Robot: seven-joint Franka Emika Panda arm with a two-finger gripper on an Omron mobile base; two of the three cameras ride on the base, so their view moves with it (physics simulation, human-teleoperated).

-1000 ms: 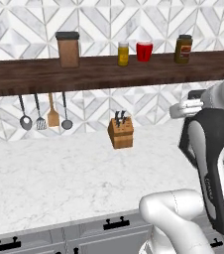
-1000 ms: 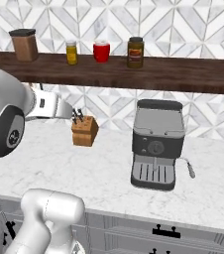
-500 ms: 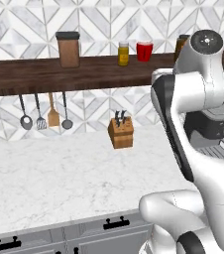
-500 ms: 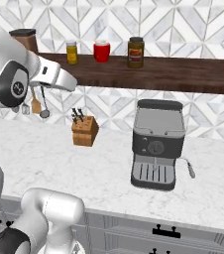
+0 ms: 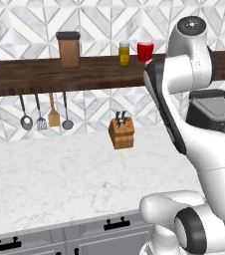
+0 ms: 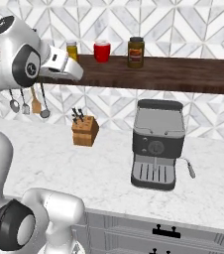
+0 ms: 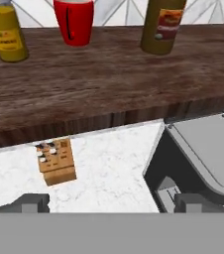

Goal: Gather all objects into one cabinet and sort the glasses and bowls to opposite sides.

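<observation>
Over the last second the arm has swung up from a low, folded pose to shelf height, and the end effector (image 6: 77, 73) now hangs just in front of the dark wooden shelf (image 6: 183, 77), pointing toward its row of containers. The red cup (image 7: 74, 21) stands upright on that shelf between the yellow jar (image 7: 5, 31) and a brown-labelled jar (image 7: 162, 25), and in the hand view it sits near the top, a little left of centre. The two finger tips (image 7: 32, 202) stand wide apart at the bottom of that view with nothing between them, so the end effector is open and empty. Below, the knife block (image 5: 121, 133) and the coffee machine (image 6: 156, 144) rest on the marble worktop (image 5: 59, 174). The rise reads as the start of an approach to the red cup, the one glass within reach here; it would still have to be carried to the cabinet afterwards.
</observation>
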